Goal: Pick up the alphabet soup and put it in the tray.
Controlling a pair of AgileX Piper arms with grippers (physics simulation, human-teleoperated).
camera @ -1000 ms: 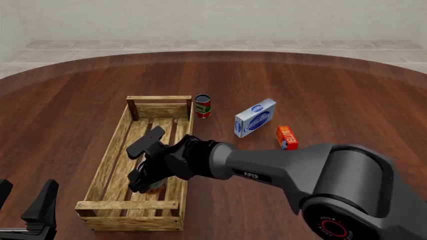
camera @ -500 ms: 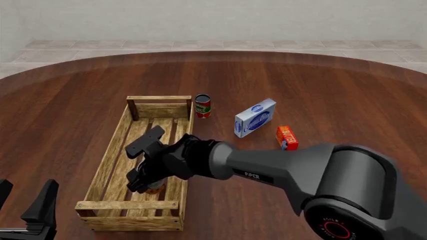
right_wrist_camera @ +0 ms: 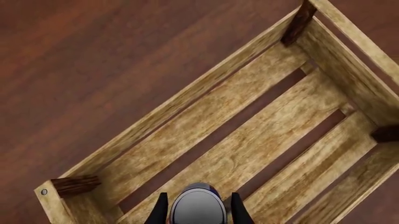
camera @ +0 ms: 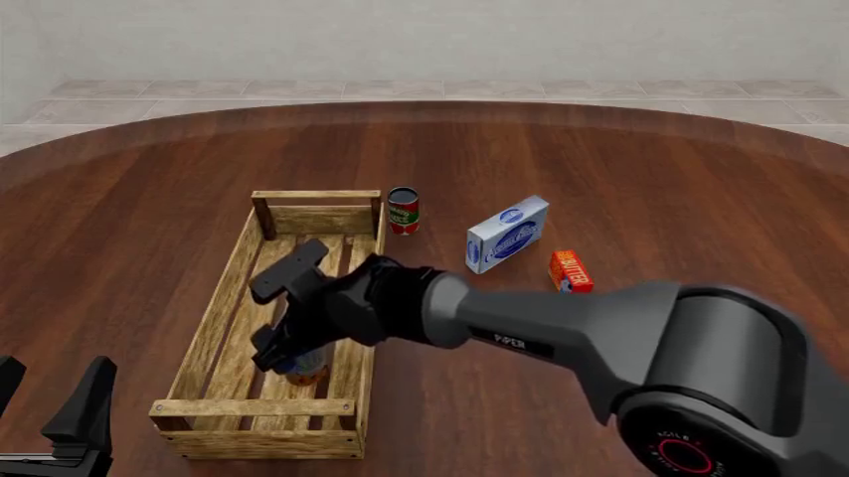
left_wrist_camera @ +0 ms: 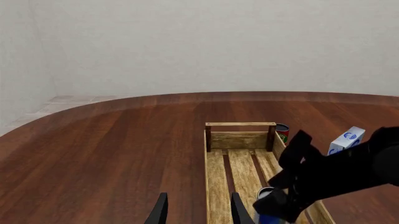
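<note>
The alphabet soup can (camera: 308,373), blue with an orange band and a silver top, stands upright on the slats near the front end of the light-wood tray (camera: 223,290). My right gripper (camera: 280,355) hovers just above it, its fingers open on either side of the can's top. In the right wrist view the silver top (right_wrist_camera: 198,205) sits between the two fingers (right_wrist_camera: 160,211) with a thin gap on each side. The left wrist view shows the can (left_wrist_camera: 264,193) under the dark right arm, inside the tray (left_wrist_camera: 240,124). My left gripper (camera: 51,402) is open and empty at the front left.
A smaller red-and-green can (camera: 404,211) stands just outside the tray's far right corner. A blue-and-white box (camera: 508,234) and a small orange box (camera: 571,272) lie to the tray's right. The right arm reaches across the tray's right wall.
My right gripper has risen slightly and its fingers have let go. The can stays on the tray's slats. The left arm has not moved.
</note>
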